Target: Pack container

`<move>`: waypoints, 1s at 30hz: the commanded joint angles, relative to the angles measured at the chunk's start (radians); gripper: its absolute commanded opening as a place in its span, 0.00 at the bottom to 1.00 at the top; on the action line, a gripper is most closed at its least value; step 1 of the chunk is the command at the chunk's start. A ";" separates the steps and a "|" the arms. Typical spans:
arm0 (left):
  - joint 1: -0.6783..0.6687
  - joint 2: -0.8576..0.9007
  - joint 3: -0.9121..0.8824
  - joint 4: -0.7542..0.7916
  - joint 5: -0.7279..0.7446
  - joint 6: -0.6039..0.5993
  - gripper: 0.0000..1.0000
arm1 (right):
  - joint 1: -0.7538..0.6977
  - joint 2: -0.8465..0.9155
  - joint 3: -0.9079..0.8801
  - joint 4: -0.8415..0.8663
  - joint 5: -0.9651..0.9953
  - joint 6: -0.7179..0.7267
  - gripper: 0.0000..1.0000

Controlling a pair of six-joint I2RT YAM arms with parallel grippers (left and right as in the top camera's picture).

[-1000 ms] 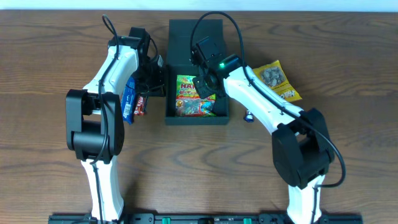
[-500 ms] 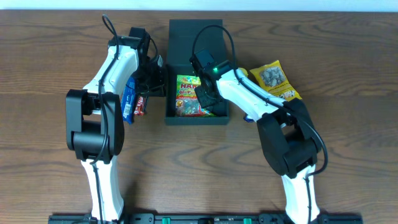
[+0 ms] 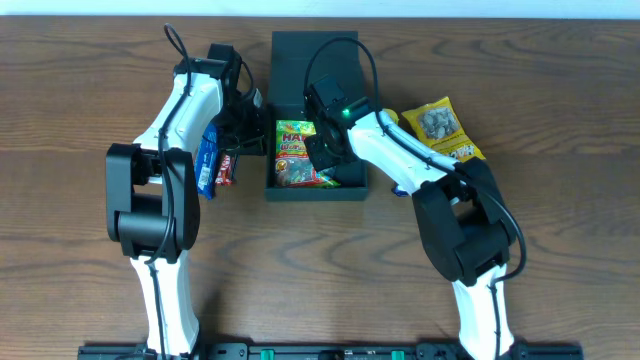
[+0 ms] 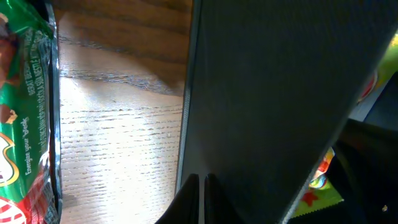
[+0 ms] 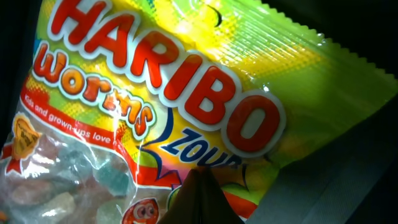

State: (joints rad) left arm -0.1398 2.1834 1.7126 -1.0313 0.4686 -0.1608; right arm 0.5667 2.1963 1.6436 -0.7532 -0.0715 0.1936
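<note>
The container [image 3: 315,191] is a dark square box at the table's middle, with its flap lid [image 3: 314,55] open toward the far side. A Haribo Worms bag [image 3: 293,152] lies inside it, toward the left wall. My right gripper [image 3: 326,152] is down in the box, shut, with its tips [image 5: 199,177] pressed on the bag [image 5: 155,87]. My left gripper [image 3: 257,135] is shut, with its fingertips [image 4: 202,185] against the outer left wall of the box [image 4: 273,93]. A corner of the bag [image 4: 323,186] shows past that wall.
A blue packet [image 3: 207,160] and a red bar [image 3: 227,168] lie left of the box under my left arm. A green wrapper [image 4: 25,124] shows in the left wrist view. A yellow nut packet [image 3: 443,128] lies right of the box.
The Haribo bag has slid left inside the box. My right gripper has moved left with it. My left arm has not moved.
</note>
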 commanded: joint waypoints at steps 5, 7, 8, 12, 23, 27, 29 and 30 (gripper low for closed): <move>0.027 -0.093 0.073 -0.037 -0.127 -0.004 0.06 | -0.045 -0.114 0.184 -0.116 -0.023 -0.046 0.01; 0.043 -0.156 0.089 -0.062 -0.294 0.009 0.06 | -0.075 -0.183 0.210 -0.113 -0.024 -0.045 0.01; 0.050 -0.188 0.089 -0.074 -0.388 0.016 0.06 | -0.091 -0.217 0.216 -0.111 -0.024 -0.046 0.01; 0.096 -0.242 0.089 -0.110 -0.578 0.065 0.10 | -0.157 -0.333 0.217 -0.119 -0.040 -0.085 0.25; 0.189 -0.115 0.048 -0.071 -0.389 0.290 0.95 | -0.314 -0.451 0.217 -0.182 -0.136 -0.148 0.82; 0.176 -0.060 0.048 -0.064 -0.390 0.319 0.95 | -0.326 -0.451 0.214 -0.195 -0.139 -0.148 0.82; 0.170 -0.033 0.048 -0.063 -0.389 0.319 0.96 | -0.326 -0.451 0.214 -0.199 -0.139 -0.148 0.81; 0.167 -0.022 0.048 -0.064 -0.390 0.322 0.96 | -0.326 -0.451 0.214 -0.202 -0.139 -0.148 0.81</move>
State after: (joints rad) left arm 0.0349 2.1239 1.7599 -1.0931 0.0608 0.1207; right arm 0.2432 1.7477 1.8553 -0.9497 -0.1921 0.0635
